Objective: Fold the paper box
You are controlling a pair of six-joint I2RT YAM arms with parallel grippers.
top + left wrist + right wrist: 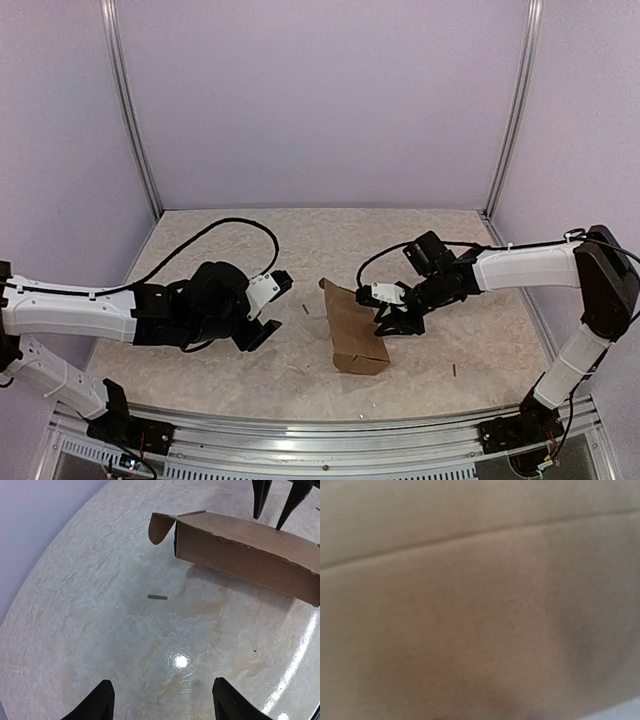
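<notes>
The paper box (352,332) is a brown cardboard blank partly folded into a long box shape, lying on the table between the arms. In the left wrist view the paper box (250,552) shows one long side wall and a rounded end flap (158,528) sticking out. My left gripper (266,334) is open and empty, left of the box and apart from it; it also shows in the left wrist view (165,702). My right gripper (389,327) is open, at the box's right side; its fingers (260,499) stand apart at the box's right edge. Blurred cardboard (480,605) with one crease fills the right wrist view, hiding the fingers.
A small cardboard scrap (157,597) lies on the marbled table (230,380) between my left gripper and the box. Another small scrap (453,369) lies near the right front. Metal frame posts (130,110) and pale walls enclose the table.
</notes>
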